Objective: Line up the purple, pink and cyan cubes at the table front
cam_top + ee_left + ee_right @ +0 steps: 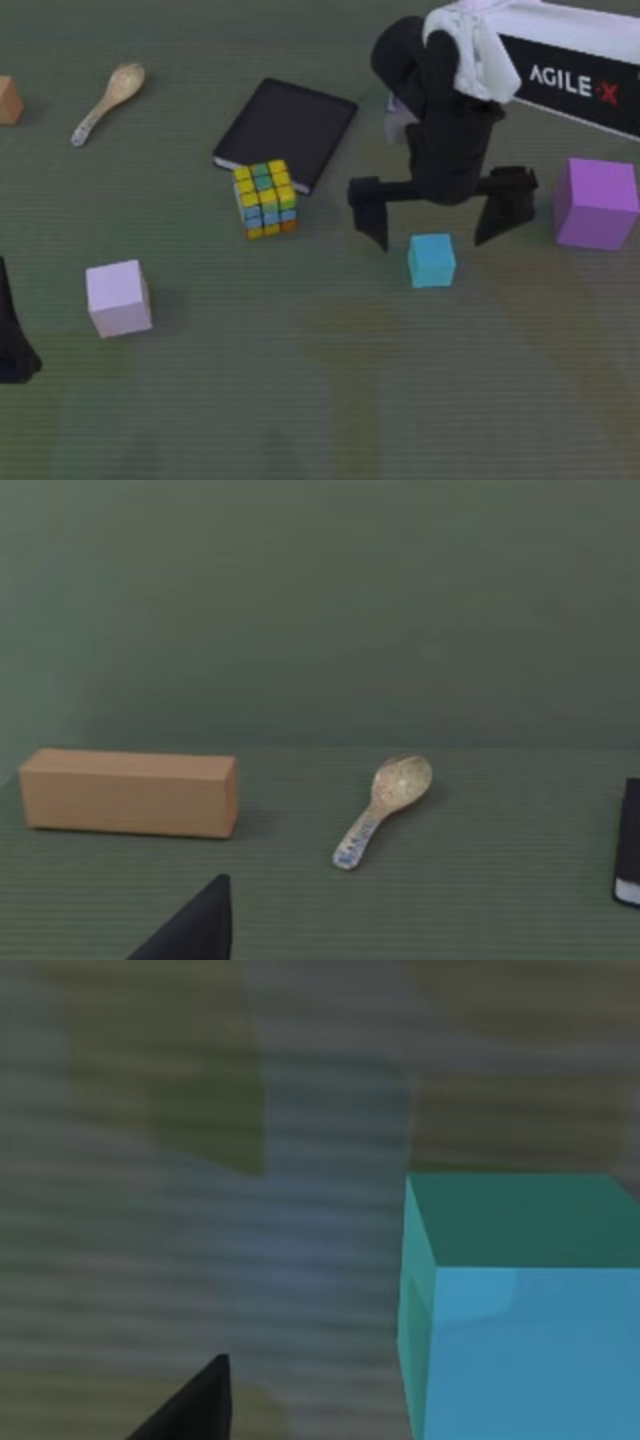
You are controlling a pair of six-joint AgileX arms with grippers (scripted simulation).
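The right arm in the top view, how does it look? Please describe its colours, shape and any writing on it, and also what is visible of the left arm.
The right arm has a white shell bearing a black panel with "AGILE·X" lettering, white with a red "X". Its wrist is glossy black, ending in the right gripper with two matte black, flat, pointed fingers. Of the left arm, only a black tapered part shows at the table's left edge.

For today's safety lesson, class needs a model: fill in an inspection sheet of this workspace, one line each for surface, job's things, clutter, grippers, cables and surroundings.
Surface: table, grey-green, faintly striped.
Job's things: purple cube at right; cyan cube centre-right; pink cube at left; all apart, not lined up.
Clutter: puzzle cube touching the dark tablet; spoon; orange block at left edge.
Grippers: right gripper above and just behind the cyan cube, jaws wide open, holding nothing; left gripper parked at left edge.
Cables: nothing seen.
Surroundings: nothing seen.
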